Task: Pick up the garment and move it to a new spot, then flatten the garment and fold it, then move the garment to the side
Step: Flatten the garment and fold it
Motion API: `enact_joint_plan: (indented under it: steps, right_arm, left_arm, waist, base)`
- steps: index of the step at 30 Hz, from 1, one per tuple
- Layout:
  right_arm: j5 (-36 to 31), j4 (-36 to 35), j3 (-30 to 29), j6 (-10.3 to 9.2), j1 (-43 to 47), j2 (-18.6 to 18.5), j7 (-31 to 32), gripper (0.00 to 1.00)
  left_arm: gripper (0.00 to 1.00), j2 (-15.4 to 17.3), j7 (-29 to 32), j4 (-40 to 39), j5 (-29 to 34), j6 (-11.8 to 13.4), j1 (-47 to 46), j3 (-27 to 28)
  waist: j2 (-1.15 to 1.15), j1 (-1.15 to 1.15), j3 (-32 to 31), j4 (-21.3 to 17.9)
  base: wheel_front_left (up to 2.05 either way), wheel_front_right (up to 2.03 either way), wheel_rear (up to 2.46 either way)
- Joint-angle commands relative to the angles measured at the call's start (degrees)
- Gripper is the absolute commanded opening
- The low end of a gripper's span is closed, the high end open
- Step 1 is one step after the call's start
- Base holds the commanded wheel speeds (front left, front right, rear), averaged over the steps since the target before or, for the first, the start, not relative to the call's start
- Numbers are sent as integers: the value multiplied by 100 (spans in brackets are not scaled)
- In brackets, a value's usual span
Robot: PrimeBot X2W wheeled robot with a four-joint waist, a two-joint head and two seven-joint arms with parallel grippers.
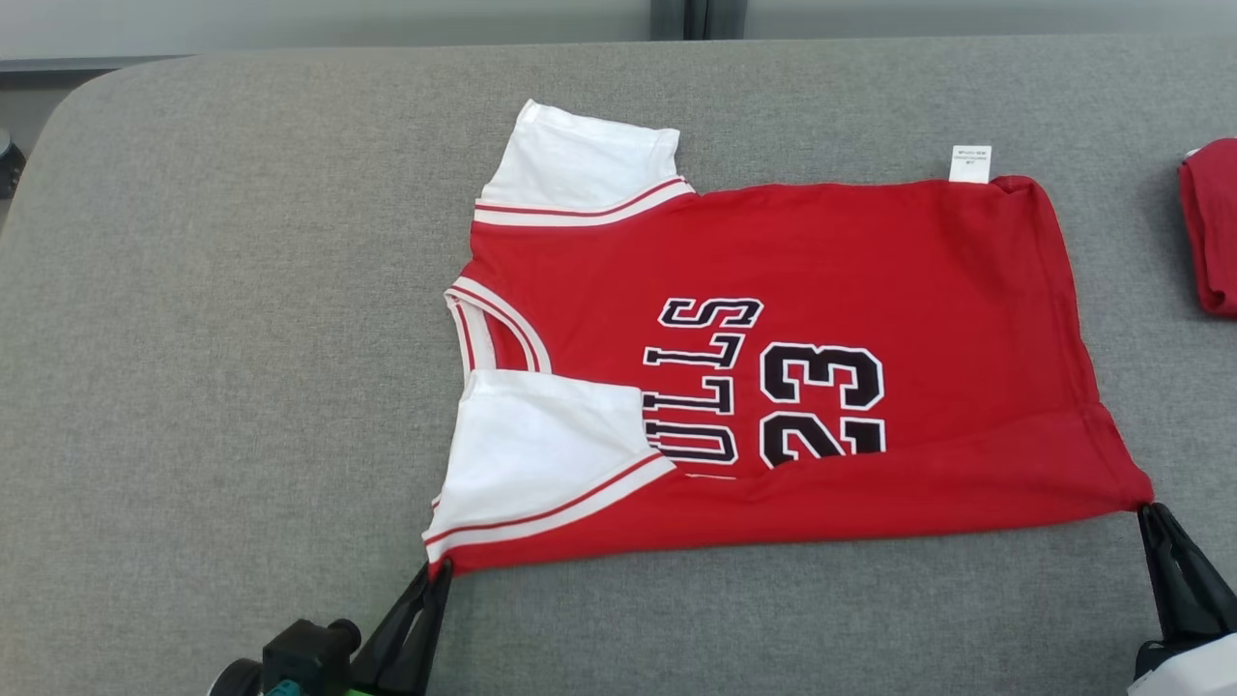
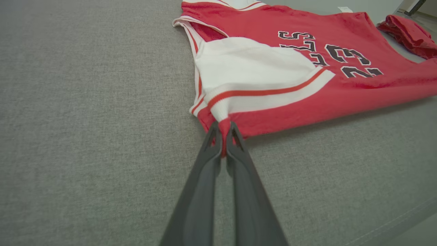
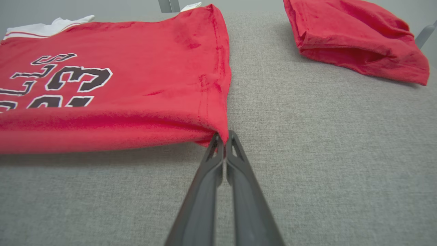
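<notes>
The garment is a red jersey with white sleeves and black "23" lettering. It lies flat across the middle of the grey padded table, neck to the left, with its near edge doubled over. My left gripper is shut on the near left corner, just below the white sleeve; in the left wrist view red cloth is pinched between the tips of the left gripper. My right gripper is shut on the near right hem corner, and the right gripper has cloth between its tips, with the garment spreading left.
A second, bunched red cloth lies at the table's right edge, also seen as the red cloth beyond the hem. A white label sticks out at the jersey's far right corner. Bare grey padding spreads wide to the left and along the front.
</notes>
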Motion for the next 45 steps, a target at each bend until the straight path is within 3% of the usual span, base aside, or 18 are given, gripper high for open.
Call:
enact_joint_plan:
  steps: [1,2,3,4,10,15,18,23,30,34,45]
  right_arm:
    - [-36,18,10,-9,89,-24,-16,100]
    - [-18,25,18,-9,100,-7,-16,100]
    - [1,14,9,-9,120,8,-16,100]
    - [16,-7,-15,-9,148,15,-16,100]
    - [87,-368,-420,-9,407,-37,-16,100]
    - [-23,-645,-519,-8,146,97,-16,100]
    - [-72,-680,-252,-8,-172,103,-16,100]
    - [-85,-683,-44,-8,-818,135,-16,100]
    - [-149,-688,158,-8,-1418,237,-15,100]
    - [-194,-740,238,-8,-1628,319,-16,100]
    - [-252,-866,488,-8,-2101,516,-16,100]
  left_arm:
    - [0,-8,65,83,-8,29,28,-37]
    - [18,-20,141,151,-24,30,16,-62]
    - [47,-21,207,217,-24,44,5,-81]
    - [100,-21,242,246,-22,46,-6,-98]
    - [100,56,218,-110,-147,169,29,83]
    - [100,266,484,-795,-108,269,-505,283]
    - [100,485,847,-1027,-2,176,-1176,334]
    - [100,885,1793,-992,-334,-105,-2787,254]
    - [100,1216,3111,-128,-985,-187,-5207,-318]
    - [100,1250,3655,559,-1323,-188,-6211,-798]
    - [100,1669,4389,1942,-1855,-188,-7625,-1980]
  waist:
    - [0,0,-27,3]
    - [0,0,-35,3]
    - [0,0,-43,2]
    - [0,0,-47,2]
    - [0,0,-26,-51]
    - [0,0,70,-108]
    - [0,0,238,-172]
    - [0,0,620,-322]
    - [0,0,1265,-561]
    - [0,0,1602,-746]
    - [0,0,2284,-1368]
  base:
    - [0,0,0]
    - [0,0,0]
    - [0,0,0]
    - [0,0,0]
    - [0,0,0]
    - [0,0,0]
    - [0,0,0]
    - [0,0,0]
    - [0,0,0]
    - [0,0,0]
    - [0,0,0]
